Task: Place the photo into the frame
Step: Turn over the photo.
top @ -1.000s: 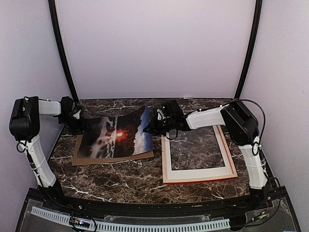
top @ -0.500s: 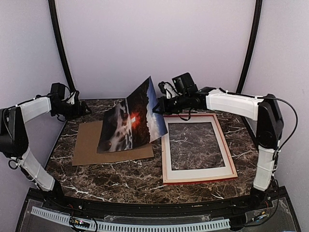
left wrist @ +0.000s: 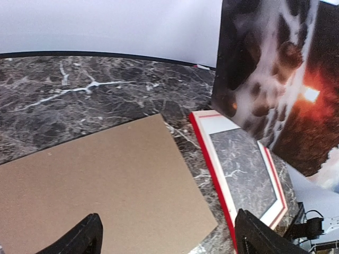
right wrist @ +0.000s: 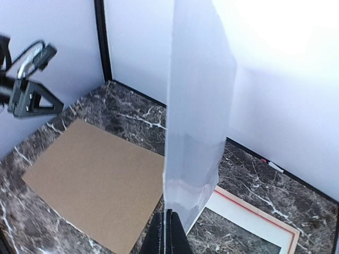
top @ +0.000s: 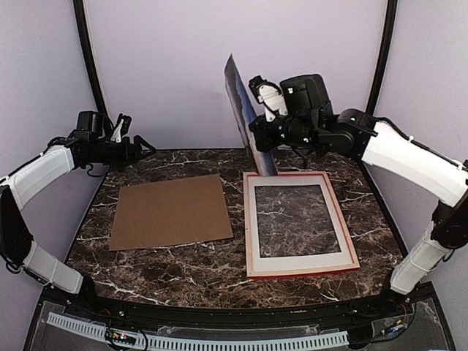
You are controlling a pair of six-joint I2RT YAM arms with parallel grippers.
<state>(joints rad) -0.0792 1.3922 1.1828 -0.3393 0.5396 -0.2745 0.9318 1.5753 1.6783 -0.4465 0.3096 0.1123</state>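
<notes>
White-backed photo (top: 238,99) held upright, printed face turned left.

On the table (top: 219,274), the cardboard board (top: 172,212) lies flat on the left half and the frame (top: 303,269) flat on the right half, side by side and apart. The photo (top: 243,110) stands upright over the frame's far left corner, near the table's far edge.

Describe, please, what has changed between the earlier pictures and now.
The right fingers, shut on the photo, lifted it off the backing board and swung it rightward; it now stands nearly on edge over the frame's far rail. The left fingers let go of it, opened and rose. Backing board and frame stayed put.
</notes>
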